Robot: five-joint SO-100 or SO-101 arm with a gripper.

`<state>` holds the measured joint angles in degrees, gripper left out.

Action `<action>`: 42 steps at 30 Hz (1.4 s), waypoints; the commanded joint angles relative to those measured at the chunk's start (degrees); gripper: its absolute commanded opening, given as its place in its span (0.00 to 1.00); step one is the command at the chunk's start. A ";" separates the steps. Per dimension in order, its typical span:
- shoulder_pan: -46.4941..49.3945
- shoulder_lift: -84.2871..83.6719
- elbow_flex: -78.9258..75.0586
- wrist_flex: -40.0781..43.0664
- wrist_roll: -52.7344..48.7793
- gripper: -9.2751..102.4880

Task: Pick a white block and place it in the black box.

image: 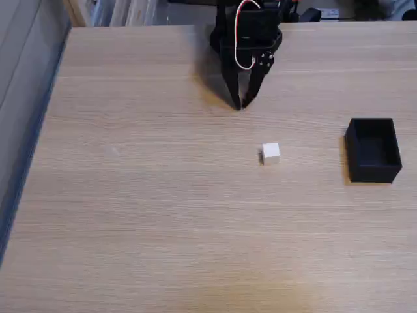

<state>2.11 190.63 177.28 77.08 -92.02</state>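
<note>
White block (271, 153): small plain cube, bright white on top, slightly greyish on the sides facing the camera; resting flat on the wooden table (163, 215), square to nothing in particular, a faint shadow at its base.

Block's place on the table: right of centre in the fixed view, roughly mid-depth, bare wood all round it.

Black box (373, 150): matte black, rectangular, open on top with thin walls, dark inside; several times wider than the cube; standing near the right edge of the view, well apart from the cube and at about the same depth.

Block relative to the claw: nearer the camera than the gripper (242, 104) and a little to the right of it; clearly apart, not touching, a stretch of bare wood between fingertips and cube.

Claw: black, with red and white wires looped on its body; hanging from the far side of the table, fingers pointing down toward the wood.

Claw opening: two fingers spread above, converging to meet at the tips; no gap there, so fully closed.

Claw contents: nothing gripped, nothing between the fingers; contact between tips and table impossible to tell.
</note>
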 commanded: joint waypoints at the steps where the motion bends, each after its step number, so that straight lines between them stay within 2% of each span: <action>1: 0.53 0.26 0.79 0.18 0.09 0.08; 42: 0.18 -2.37 -2.46 0.18 -0.35 0.08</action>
<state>2.37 190.28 177.19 77.08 -92.20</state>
